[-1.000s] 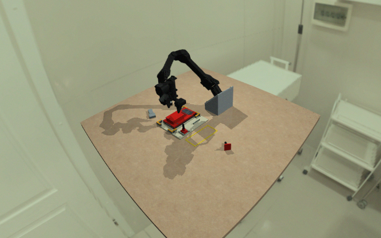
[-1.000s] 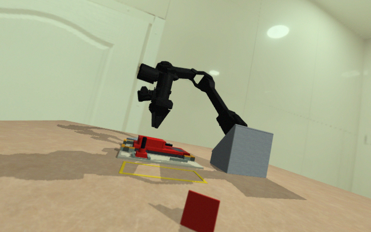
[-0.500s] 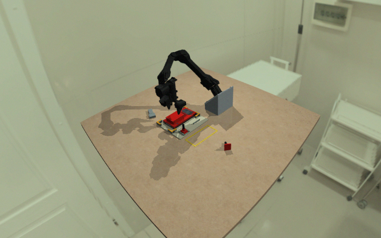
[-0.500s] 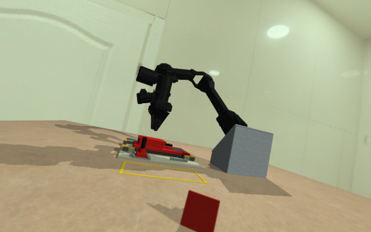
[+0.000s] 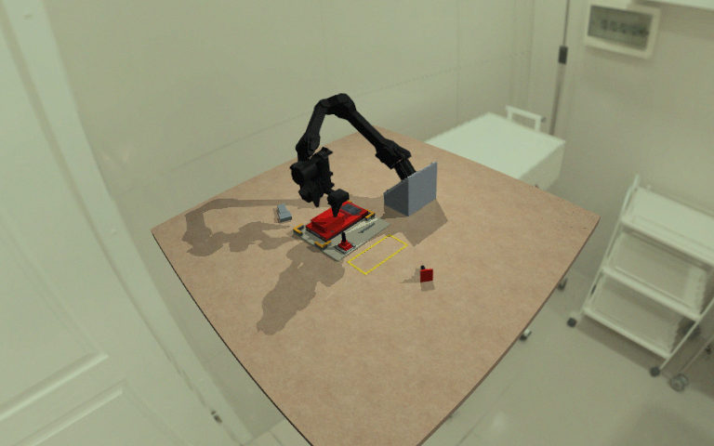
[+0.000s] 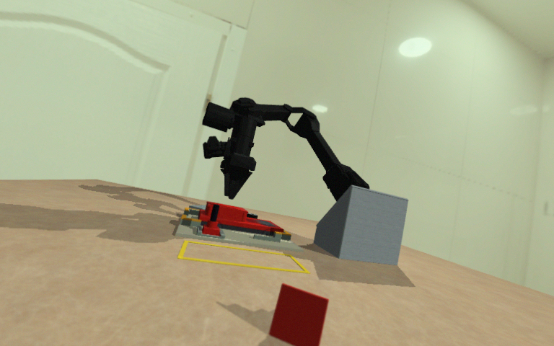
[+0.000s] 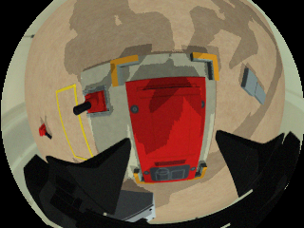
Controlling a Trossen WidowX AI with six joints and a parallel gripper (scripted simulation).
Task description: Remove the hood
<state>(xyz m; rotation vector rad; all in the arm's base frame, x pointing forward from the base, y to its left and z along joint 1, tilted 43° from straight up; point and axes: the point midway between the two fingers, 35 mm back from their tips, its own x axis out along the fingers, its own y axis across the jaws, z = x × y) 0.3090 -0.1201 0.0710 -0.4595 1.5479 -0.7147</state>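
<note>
The red toy car sits on a grey base plate with orange corner brackets. Its flat red hood fills the middle of the wrist view and is still on the car. My gripper is open and empty. It hangs a short way above the car, pointing down, with one finger on each side of the car in the wrist view and touching nothing. The yellow marked rectangle lies on the table just beside the plate.
A small red clamp with a black handle stands on the plate's edge nearest the rectangle. A red block stands beyond the rectangle. A grey block covers the arm's base. A small grey piece lies on the far side.
</note>
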